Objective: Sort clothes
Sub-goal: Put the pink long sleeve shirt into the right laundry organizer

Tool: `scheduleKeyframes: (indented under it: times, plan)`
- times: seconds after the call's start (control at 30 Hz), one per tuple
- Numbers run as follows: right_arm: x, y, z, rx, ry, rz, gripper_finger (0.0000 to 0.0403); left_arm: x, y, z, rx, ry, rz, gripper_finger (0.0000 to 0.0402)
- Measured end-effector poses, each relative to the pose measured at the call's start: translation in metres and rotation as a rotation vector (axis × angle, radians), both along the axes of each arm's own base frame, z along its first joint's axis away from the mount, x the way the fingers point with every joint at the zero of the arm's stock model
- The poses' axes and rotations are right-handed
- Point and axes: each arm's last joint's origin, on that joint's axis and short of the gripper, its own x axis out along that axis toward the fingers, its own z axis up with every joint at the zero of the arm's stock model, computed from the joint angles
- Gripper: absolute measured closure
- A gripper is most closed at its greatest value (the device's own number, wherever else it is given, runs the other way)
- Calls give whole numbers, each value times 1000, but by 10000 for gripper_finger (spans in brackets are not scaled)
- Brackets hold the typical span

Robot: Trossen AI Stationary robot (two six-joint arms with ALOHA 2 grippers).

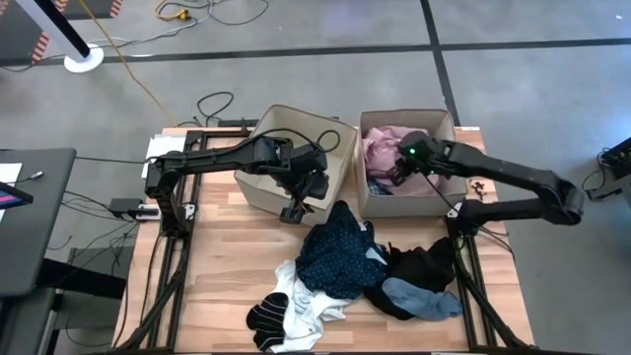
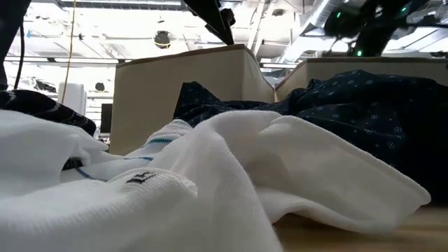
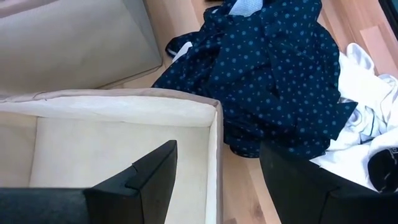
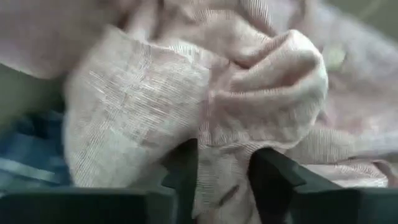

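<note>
My right gripper (image 1: 402, 166) is inside the right beige bin (image 1: 446, 122), part open on the pink top (image 1: 385, 146) that lies in it. A blue-white plaid piece (image 4: 25, 155) lies beside the pink top in the same bin. My left gripper (image 3: 217, 171) is open and empty. It hangs over the near right corner of the left beige bin (image 1: 258, 183), with one finger over the bin's inside and one outside its wall (image 3: 214, 124). A navy dotted shirt (image 1: 340, 251) lies on the table just near of it. My right gripper has a bunched fold of the pink top (image 4: 221, 165) between its two parted fingers. The fingers come from above, slanting down into the bin. The rest of the top lies heaped on the bin's contents; one layer or several, I cannot tell.
On the table's near half lie a white garment (image 1: 308, 301), black and white striped socks (image 1: 266, 316), a black piece (image 1: 422, 264) and a light blue piece (image 1: 426, 298). The left bin's inside (image 3: 112, 149) shows bare fabric. Bare wood shows at the table's left (image 1: 227, 256).
</note>
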Motion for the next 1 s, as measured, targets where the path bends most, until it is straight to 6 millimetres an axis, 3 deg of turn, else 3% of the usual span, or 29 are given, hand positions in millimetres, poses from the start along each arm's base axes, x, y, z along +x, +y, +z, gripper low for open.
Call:
scheduleKeyframes:
  times: [0.23,0.53,1.0]
  plan:
    - [11,15,20,-107,-170,109,171,1,0,1,3,-14,-3,178]
    - [34,24,36,-240,-335,236,170,2,0,1,1,-21,1,178]
    - [56,-11,8,-252,-231,165,194,3,0,1,-1,-29,2,178]
